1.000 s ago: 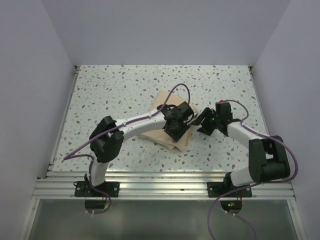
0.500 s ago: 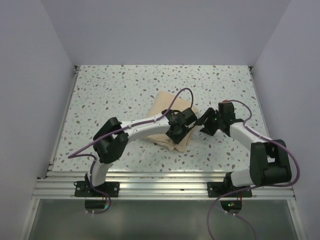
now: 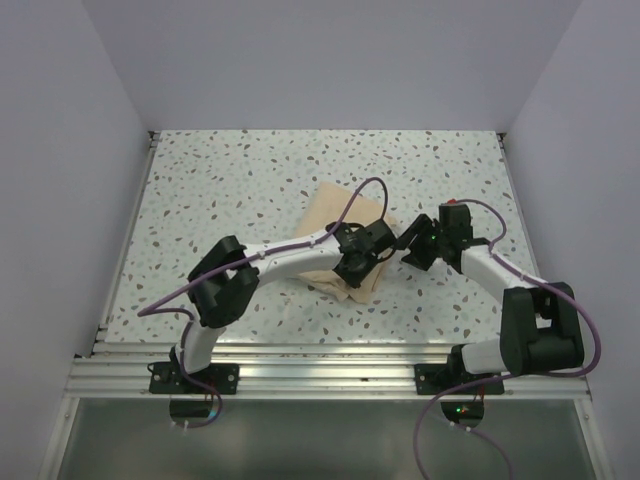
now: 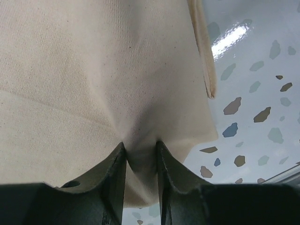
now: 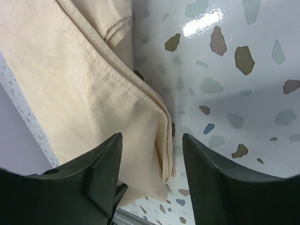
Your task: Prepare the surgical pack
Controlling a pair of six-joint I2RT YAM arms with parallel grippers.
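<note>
Midway across the speckled table (image 3: pixel 250 170), the beige cloth sits loosely folded. Left gripper (image 4: pixel 140 149) pinches a pleat, right gripper (image 5: pixel 151 138) stands spread astride its edge. Looks like final tucking remains.

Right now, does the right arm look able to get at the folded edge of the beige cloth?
Probably yes: the right pincer stands open at the folded edge of the beige cloth, nothing between them. The left pincer pinches the cloth elsewhere.
</note>
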